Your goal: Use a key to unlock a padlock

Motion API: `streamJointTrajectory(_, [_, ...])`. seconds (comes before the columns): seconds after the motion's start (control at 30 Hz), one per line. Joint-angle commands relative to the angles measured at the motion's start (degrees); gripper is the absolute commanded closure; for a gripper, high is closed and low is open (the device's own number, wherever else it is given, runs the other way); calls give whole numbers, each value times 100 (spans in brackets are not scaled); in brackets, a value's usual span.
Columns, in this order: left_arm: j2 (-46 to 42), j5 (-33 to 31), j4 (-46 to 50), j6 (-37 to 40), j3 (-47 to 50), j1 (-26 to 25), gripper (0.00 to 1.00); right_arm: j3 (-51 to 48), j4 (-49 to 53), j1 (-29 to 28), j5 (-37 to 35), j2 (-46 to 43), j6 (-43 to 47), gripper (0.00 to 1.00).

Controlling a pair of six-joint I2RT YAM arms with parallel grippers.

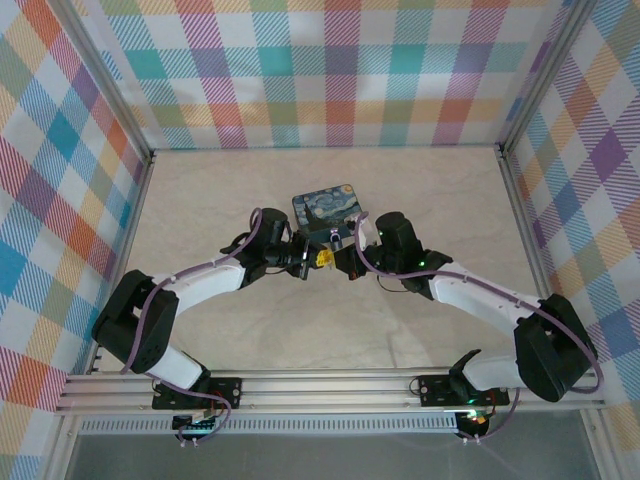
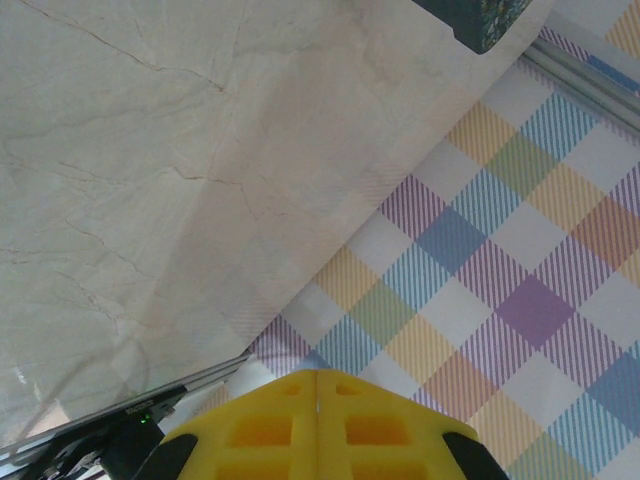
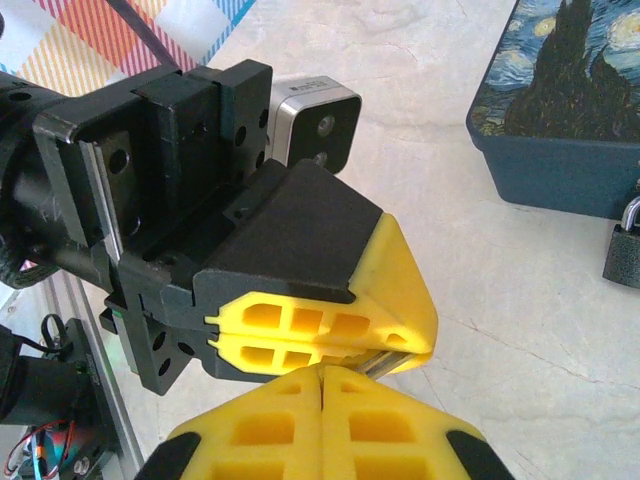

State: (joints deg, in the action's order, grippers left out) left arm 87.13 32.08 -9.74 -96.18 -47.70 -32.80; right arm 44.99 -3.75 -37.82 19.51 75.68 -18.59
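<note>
Top camera sits high behind the arm bases point(image 1: 190, 385), looking down with the tin point(image 1: 327, 210) mid-frame. Left wrist camera faces the plaid wall point(image 2: 480, 250), the tin clipped at its top edge. Right wrist camera sits close, tin upper right, shared by all three.

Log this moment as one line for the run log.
left gripper: shut | right gripper: shut, tips close to left's | padlock: beside starry-night tin, untouched
</note>
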Motion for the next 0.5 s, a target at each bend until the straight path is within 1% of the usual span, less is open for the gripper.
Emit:
streamJointTrajectory(0.0, [-254,99,240,110,-196,62,100,-5,150,81,-257,-106,91,97])
streamJointTrajectory(0.07, [-283,60,336,183,-205,78,100,9,190,107,-247,-105,92,94])
streamJointTrajectory(0.17, [-383,-47,579,301,-262,97,100,7,275,157,-237,-96,98,84])
streamJointTrajectory(0.33, [-526,-258,1353,981,-550,116,100,-6,303,230,-203,-202,20,75])
streamJointTrajectory(0.4, [-540,-316,1431,1079,-586,116,100,46,318,239,-159,-258,-36,73])
streamJointTrajectory(0.47, [-508,-308,1393,1094,-576,116,100,108,267,240,-32,-264,-169,67])
